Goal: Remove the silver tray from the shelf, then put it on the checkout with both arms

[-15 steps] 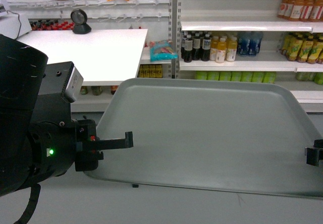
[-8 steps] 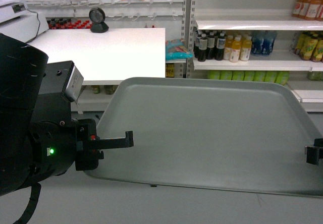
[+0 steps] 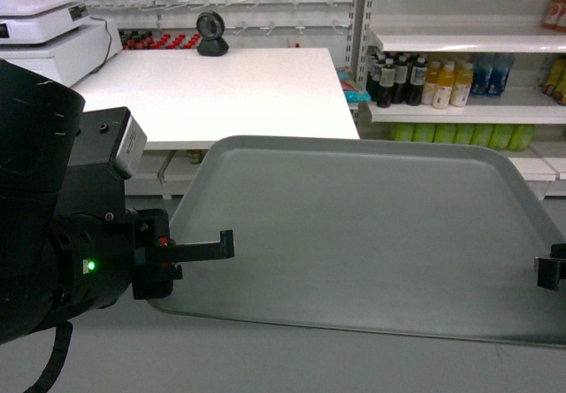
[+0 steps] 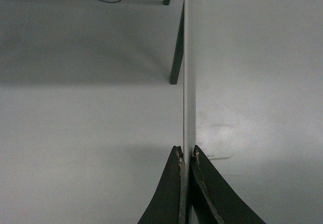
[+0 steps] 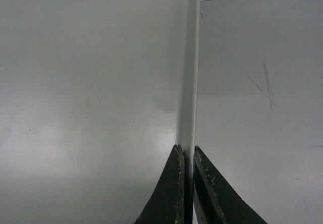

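Whole scene shifted rightward in head view; pincers still clamp bare silver tray.

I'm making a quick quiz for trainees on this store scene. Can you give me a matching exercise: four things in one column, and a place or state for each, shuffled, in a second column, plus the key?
Things:
1. tray
2. scanner
3. register
4. bottles

Places or states:
A. on a shelf at the right
B. held at both side rims by the left gripper and right gripper
C. at the countertop's far left corner
D. at the countertop's far edge, round and black

Pairs: 1-B, 2-D, 3-C, 4-A
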